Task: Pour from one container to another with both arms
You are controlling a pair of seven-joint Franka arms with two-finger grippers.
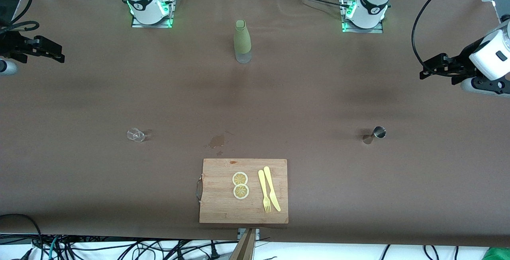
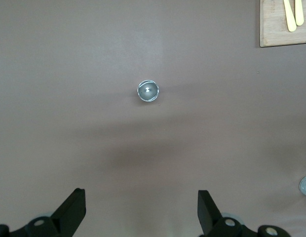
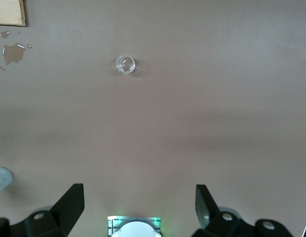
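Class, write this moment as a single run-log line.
left gripper: open, raised above metal cup | right gripper: open, raised above small glass | bottle: upright, untouched | pour: not begun

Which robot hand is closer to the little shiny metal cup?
The left one. The left gripper hangs open over the table's left-arm end, the same end as the metal cup. The right gripper, open too, hangs over the right-arm end, past the small glass.

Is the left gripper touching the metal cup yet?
Apart. The left wrist view shows the open left gripper high over bare table, with the metal cup standing well clear of its fingers.
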